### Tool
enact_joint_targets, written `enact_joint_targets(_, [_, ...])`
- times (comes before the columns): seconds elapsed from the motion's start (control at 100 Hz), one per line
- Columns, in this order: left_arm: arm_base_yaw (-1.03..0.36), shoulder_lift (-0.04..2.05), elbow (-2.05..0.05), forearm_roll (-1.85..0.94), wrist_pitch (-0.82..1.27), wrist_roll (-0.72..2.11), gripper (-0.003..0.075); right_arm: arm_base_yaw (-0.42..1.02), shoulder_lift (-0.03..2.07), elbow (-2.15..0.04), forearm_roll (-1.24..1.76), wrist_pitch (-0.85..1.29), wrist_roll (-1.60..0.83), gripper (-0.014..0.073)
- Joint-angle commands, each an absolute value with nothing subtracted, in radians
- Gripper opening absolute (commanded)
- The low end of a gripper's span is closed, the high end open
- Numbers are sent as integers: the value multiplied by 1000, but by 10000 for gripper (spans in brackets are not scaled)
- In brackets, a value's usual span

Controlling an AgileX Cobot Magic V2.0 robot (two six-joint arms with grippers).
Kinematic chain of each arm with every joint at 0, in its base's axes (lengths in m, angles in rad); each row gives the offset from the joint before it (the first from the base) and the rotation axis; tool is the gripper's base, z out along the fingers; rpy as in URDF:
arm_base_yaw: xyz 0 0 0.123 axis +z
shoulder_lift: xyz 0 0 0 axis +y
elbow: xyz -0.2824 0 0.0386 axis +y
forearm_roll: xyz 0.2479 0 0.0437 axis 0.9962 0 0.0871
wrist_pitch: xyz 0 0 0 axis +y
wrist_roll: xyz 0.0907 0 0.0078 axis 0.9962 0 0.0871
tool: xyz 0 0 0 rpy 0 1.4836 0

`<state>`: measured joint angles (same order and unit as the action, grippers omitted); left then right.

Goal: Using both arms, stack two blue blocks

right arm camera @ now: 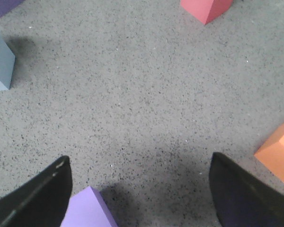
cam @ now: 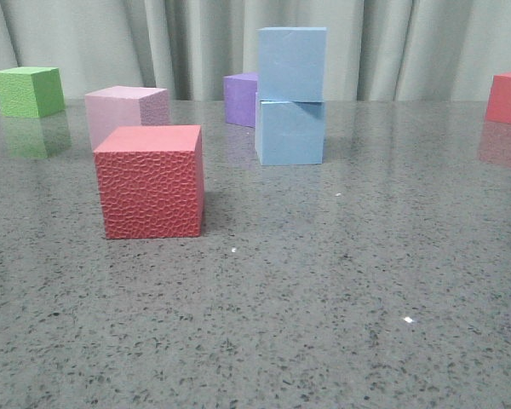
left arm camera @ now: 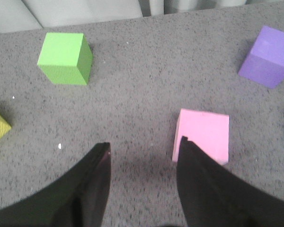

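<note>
Two light blue blocks stand stacked at the back middle of the table in the front view, the upper blue block resting on the lower blue block. Neither arm shows in the front view. My left gripper is open over bare table, its one finger overlapping a pink cube. My right gripper is open wide with nothing between its fingers; a corner of a blue block shows at the edge of that view.
In the front view a textured red cube stands front left, a pale pink cube behind it, a green cube far left, a purple cube behind the stack, a red cube far right. An orange cube and a lilac cube lie near my right gripper.
</note>
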<state>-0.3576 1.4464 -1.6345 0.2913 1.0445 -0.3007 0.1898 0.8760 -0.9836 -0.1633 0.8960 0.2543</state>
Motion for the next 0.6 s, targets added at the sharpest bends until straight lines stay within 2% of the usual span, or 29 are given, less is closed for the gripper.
enact_joint_targets(0.0, [-354, 1332, -1551, 303, 941, -324, 314, 185, 865, -1008, -177, 859, 248, 592])
enact_joint_targets(0.32, [-354, 1078, -1165, 436, 867, -495, 314, 185, 864, -1008, -177, 875, 248, 592])
enact_joint_targets(0.59, [-354, 848, -884, 440, 850, -563, 314, 185, 818, -952, -177, 858, 247, 592])
